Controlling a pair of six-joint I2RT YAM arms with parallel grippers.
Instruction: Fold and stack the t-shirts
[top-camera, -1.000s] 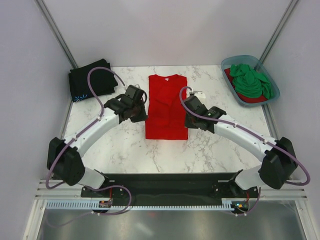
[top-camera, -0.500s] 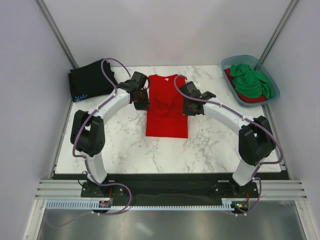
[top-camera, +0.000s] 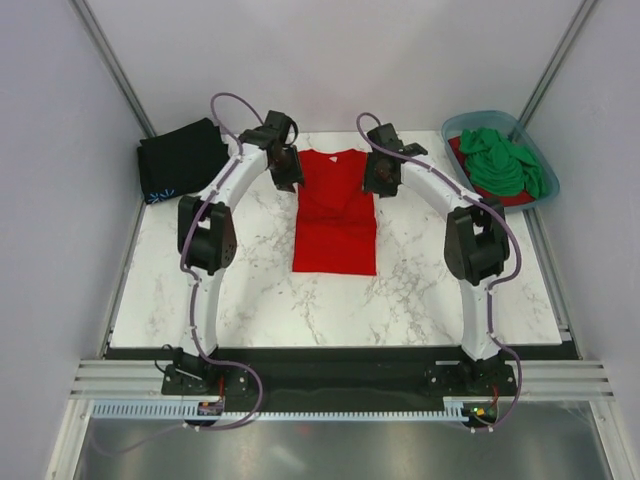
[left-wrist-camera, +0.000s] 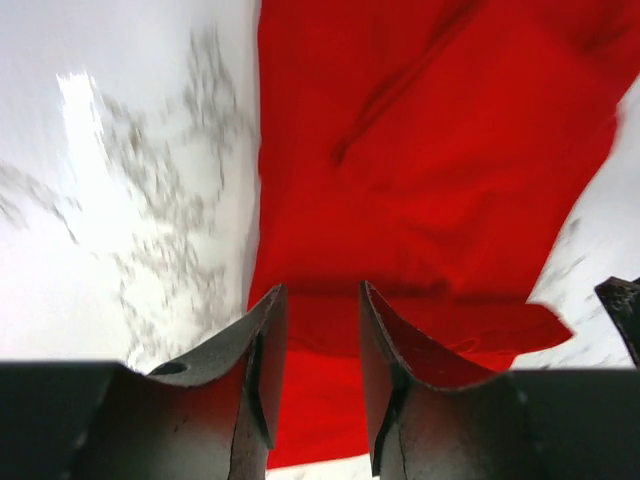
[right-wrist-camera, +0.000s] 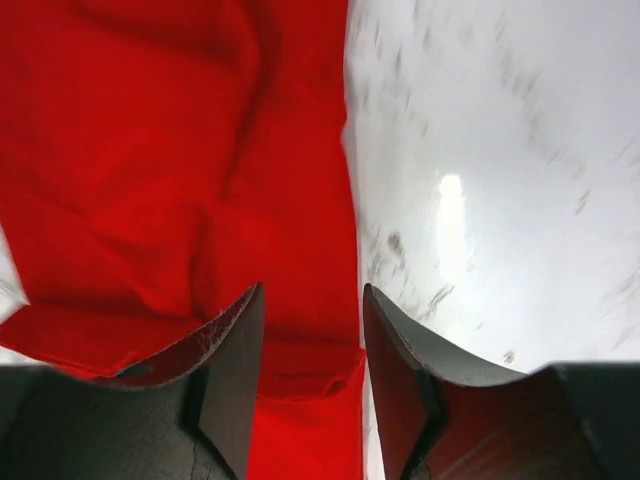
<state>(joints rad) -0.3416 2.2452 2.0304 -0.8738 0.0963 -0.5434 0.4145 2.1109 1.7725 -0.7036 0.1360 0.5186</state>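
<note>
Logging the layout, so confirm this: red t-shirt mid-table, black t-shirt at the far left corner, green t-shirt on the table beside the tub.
One detail is wrong: the green t-shirt lies inside the blue-grey tub, not beside it, as the top external view shows. The red t-shirt mid-table and black t-shirt far left stand.

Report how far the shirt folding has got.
Done: the black t-shirt lies folded at the far-left corner of the table. In hand: the red t-shirt lies mid-table, narrowed to a strip, with the left gripper and right gripper open at its collar end, not yet folded short or stacked. Left: the green t-shirt and more red cloth sit crumpled in the tub.
</note>
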